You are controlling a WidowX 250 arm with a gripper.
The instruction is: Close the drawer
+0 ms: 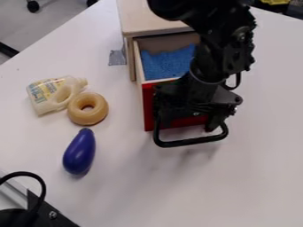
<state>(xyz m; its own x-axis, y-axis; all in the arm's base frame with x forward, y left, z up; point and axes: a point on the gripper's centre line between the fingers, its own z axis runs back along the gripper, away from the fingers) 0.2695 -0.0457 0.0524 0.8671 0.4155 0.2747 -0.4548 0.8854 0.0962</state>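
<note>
Near the middle of the white table, the pulled-out, red-fronted wooden drawer juts down my view from its pale wooden cabinet. Over the front's right side hangs my black gripper, fingers spread, by the black looped handle; I'd push along the drawer's length, toward the cabinet.

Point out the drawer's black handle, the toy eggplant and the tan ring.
Black handle [190, 141]: camera view, on its front bar.
Toy eggplant [79, 152]: camera view, middle of its body.
Tan ring [88, 118]: camera view, on the band, just below the hole.
</note>
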